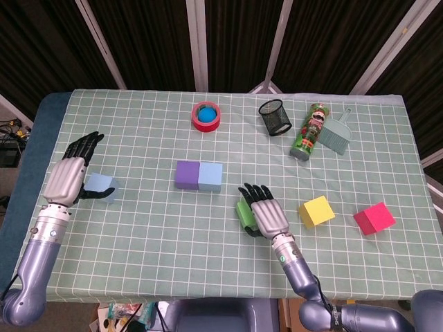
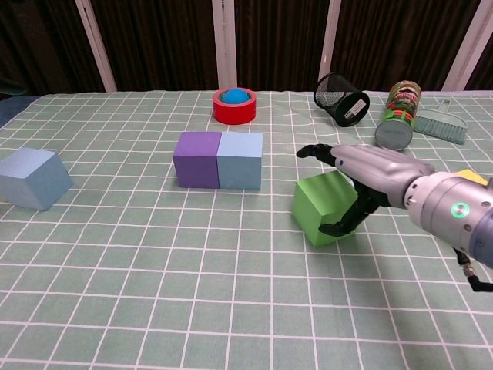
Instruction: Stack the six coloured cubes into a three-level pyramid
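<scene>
**Six cubes, none stacked**

Cubes: purple [image 1: 187, 175] touching light blue [image 1: 210, 176] mid-table, second blue [image 1: 101, 185] far left, green [image 2: 322, 208], yellow [image 1: 317, 211], red [image 1: 374, 218] on the right. Behind: tape roll [image 1: 206, 115], mesh cup [image 1: 275, 116], can [image 1: 309, 131], brush [image 1: 335, 133]. Right hand [image 1: 266, 211] lay over the green cube, fingers spread, thumb at its side; grip unclear. Left hand [image 1: 69, 176] sat open beside the far-left blue cube.

High head view, low chest view, shared table [image 1: 138, 242].
</scene>
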Tool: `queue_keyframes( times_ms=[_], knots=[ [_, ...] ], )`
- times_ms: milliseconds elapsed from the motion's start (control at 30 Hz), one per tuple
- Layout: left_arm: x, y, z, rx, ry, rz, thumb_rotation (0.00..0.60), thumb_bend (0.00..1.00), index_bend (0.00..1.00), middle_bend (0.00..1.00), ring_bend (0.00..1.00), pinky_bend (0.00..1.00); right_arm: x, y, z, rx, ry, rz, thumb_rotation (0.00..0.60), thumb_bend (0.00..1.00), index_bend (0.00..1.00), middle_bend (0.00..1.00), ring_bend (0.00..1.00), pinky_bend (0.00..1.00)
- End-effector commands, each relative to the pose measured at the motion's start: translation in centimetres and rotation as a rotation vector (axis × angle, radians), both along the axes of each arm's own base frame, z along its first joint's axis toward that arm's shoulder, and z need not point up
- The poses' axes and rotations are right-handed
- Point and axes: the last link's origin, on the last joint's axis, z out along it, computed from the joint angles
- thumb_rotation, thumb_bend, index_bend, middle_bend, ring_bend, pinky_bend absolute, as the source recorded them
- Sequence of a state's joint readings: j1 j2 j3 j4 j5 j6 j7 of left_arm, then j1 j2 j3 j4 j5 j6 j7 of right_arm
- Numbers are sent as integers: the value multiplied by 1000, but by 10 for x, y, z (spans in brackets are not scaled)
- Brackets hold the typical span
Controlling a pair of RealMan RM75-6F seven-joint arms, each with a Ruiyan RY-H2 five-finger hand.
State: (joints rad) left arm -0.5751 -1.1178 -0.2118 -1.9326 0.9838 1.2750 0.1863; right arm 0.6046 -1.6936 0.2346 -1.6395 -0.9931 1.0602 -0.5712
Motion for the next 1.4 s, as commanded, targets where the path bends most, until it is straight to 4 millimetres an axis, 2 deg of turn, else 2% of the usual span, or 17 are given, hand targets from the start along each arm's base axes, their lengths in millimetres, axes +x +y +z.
queue_keyframes(
  times_ms=[33, 200, 333, 467, 733, 1067, 1400],
  knots=[
    [0, 0, 0, 1, -3, 2, 600, 99, 0, 14, 0, 0, 8, -8, -5, -8, -3, 2, 600, 266, 0, 0, 0, 0],
    [0, 0, 0, 0, -7, 6, 600, 99, 0, 16, 0, 0, 21, -17, -10, -18, 1, 19, 600, 266, 0, 0, 0, 0],
    [0, 0, 0, -2, -11, 8, 600, 99, 0, 18, 0, 0, 22, -21, -11, -28, 18, 9, 600, 266, 0, 15, 0, 0],
    [0, 0, -1, -8, -14, 10, 600, 99, 0, 18, 0, 0, 17, -22, -9, -40, 32, -20, 600, 265, 0, 165, 39, 0],
    [1, -1, -2, -15, -17, 6, 600, 98, 0, 19, 0, 0, 7, -22, -4, -52, 38, -66, 600, 266, 0, 377, 233, 0],
    [3, -1, -1, -12, -20, 1, 600, 99, 0, 20, 0, 0, 10, -26, 3, -68, 22, -64, 600, 265, 0, 391, 253, 0],
    [2, 0, 0, -9, -20, 4, 600, 99, 0, 21, 0, 0, 18, -53, 8, -105, 48, -61, 600, 266, 0, 391, 253, 0]
  ],
)
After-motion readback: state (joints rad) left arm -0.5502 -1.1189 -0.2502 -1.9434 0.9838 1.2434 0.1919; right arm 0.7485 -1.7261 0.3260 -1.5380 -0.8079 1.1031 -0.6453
